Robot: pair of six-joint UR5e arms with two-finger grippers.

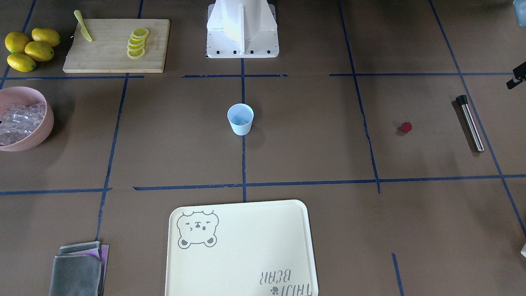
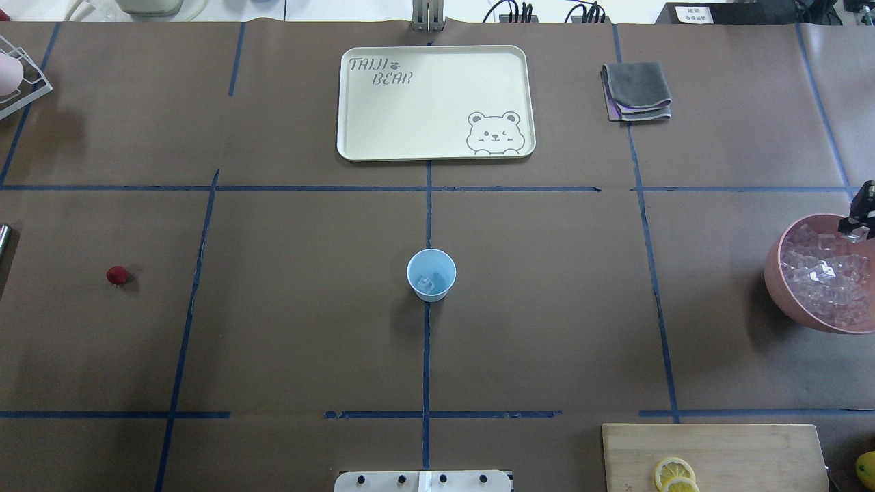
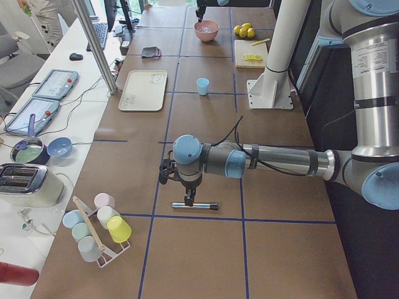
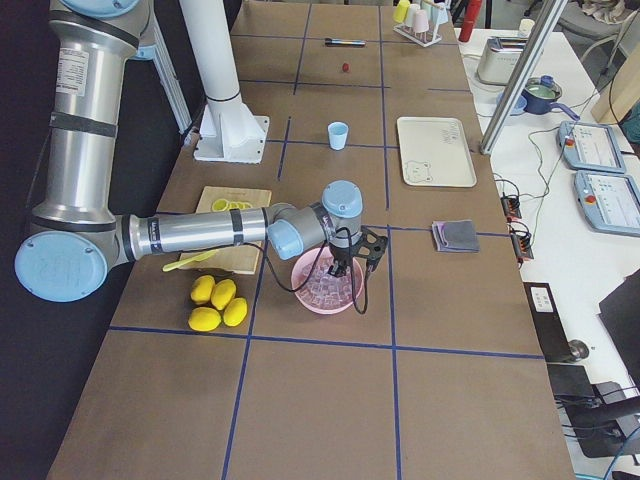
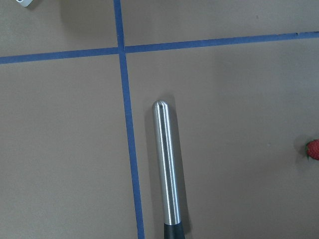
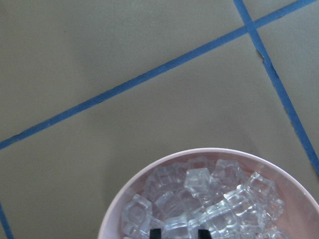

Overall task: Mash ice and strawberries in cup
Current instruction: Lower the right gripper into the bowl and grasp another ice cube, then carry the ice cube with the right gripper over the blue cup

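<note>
The pale blue cup [image 2: 431, 275] stands upright at the table's centre with a little ice [image 2: 427, 282] in it. The strawberry [image 2: 117, 275] lies alone on the robot's left side and shows at the edge of the left wrist view [image 5: 313, 149]. More ice [image 6: 209, 199] fills the pink bowl [image 2: 776, 273]. My right gripper [image 6: 180, 233] is above that bowl, its tips about one cube's width apart with a cube between them. My left gripper [image 3: 192, 189] hovers above a steel muddler [image 5: 167, 174]; it is open.
A cream bear tray [image 2: 355, 102] and a folded grey cloth [image 2: 636, 92] lie at the far side. A cutting board [image 1: 115, 45] with lemon slices and a knife, and several lemons [image 1: 31, 49], lie near the robot's base. A cup rack [image 3: 100, 230] stands beyond the muddler.
</note>
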